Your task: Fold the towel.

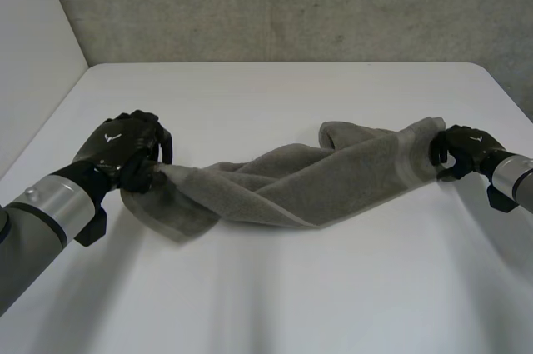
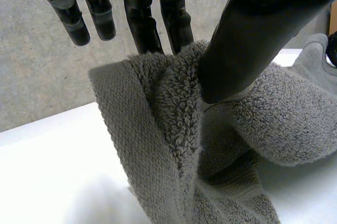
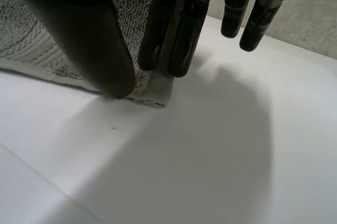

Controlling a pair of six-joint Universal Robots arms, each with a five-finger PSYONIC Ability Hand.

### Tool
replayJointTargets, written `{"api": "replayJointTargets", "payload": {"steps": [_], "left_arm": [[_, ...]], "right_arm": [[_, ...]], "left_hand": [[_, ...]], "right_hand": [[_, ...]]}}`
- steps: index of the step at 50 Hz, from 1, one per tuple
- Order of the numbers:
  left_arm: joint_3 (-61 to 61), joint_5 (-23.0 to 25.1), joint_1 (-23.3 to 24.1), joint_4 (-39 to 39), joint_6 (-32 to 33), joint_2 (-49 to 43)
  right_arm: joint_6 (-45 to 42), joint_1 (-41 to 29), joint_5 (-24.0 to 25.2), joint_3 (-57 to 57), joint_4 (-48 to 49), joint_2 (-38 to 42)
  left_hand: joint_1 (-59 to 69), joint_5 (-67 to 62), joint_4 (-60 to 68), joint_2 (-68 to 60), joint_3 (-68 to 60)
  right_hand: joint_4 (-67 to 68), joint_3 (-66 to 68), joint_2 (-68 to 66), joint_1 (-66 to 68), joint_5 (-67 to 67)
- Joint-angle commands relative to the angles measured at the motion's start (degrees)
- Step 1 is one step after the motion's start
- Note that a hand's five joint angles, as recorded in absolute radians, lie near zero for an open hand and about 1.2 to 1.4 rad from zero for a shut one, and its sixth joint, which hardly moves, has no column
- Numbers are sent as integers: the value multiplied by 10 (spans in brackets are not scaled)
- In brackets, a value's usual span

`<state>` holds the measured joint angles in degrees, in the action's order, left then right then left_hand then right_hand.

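**Gripping the towel point(image 1: 291, 183) at the left end, the right hand open at the other**

Stretching across the middle of the frame in the head view, the grey towel lay bunched and twisted lengthwise on the white table point(image 1: 275, 296). One end sat at the left of the frame and the other at the right, slightly higher up the frame.

The left hand point(image 1: 125, 147) was at the left-hand end, its fingers curled over the cloth. In the left wrist view the thumb point(image 2: 247, 39) pressed a thick fold of terry against two of the fingers point(image 2: 142, 18), so the hand was clamped on the towel. The other fingers hung free beside the fold. Below the pinch the cloth drooped in loose folds toward the table.

The right hand point(image 1: 462, 152) was at the right of the frame, open at the far end of the towel. In the right wrist view its thumb point(image 3: 89, 39) and two fingers point(image 3: 176, 29) were open around the hemmed corner, just at the table surface. The corner seemed to touch the table, though the hand's bulk made that hard to confirm. The remaining fingers stood apart from the cloth, over bare table.

A grey concrete wall point(image 1: 291, 4) ran along the top of the frame behind the table.
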<state>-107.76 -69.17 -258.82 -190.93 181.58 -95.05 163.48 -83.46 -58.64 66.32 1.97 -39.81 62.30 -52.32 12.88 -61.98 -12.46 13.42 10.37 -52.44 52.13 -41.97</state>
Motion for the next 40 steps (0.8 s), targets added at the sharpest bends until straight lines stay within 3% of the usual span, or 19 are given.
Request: {"api": "replayJointTargets", "payload": {"steps": [1, 15, 19, 30, 36, 40], "left_arm": [[-3, 0, 0, -2, 0, 0], [-3, 0, 1, -2, 0, 0], [-3, 0, 1, -2, 0, 0], [-3, 1, 1, -2, 0, 0], [-3, 1, 1, -2, 0, 0], [-3, 0, 1, -9, 0, 0]], "right_arm": [[0, -7, 0, 2, -3, -3], [0, -7, -4, -1, -2, -7], [-2, -7, -7, -1, -1, -3], [-4, -7, -7, -8, 1, 10], [-1, -7, -7, -14, 1, 17], [1, -7, -3, -15, 1, 16]], "left_hand": [[-6, 6, -29, 3, 25], [-6, 6, -29, 3, 25], [-6, 6, -29, 3, 25], [-6, 6, -29, 3, 25], [-6, 6, -29, 3, 25], [-6, 6, -29, 3, 25]], "right_hand": [[-34, -4, 28, -25, 24], [-34, -4, 59, -55, 54], [-34, -4, 136, -133, 131], [-34, -4, 133, -129, 128], [-34, -4, 82, -79, 77], [-34, -4, -116, 119, -120]]}}
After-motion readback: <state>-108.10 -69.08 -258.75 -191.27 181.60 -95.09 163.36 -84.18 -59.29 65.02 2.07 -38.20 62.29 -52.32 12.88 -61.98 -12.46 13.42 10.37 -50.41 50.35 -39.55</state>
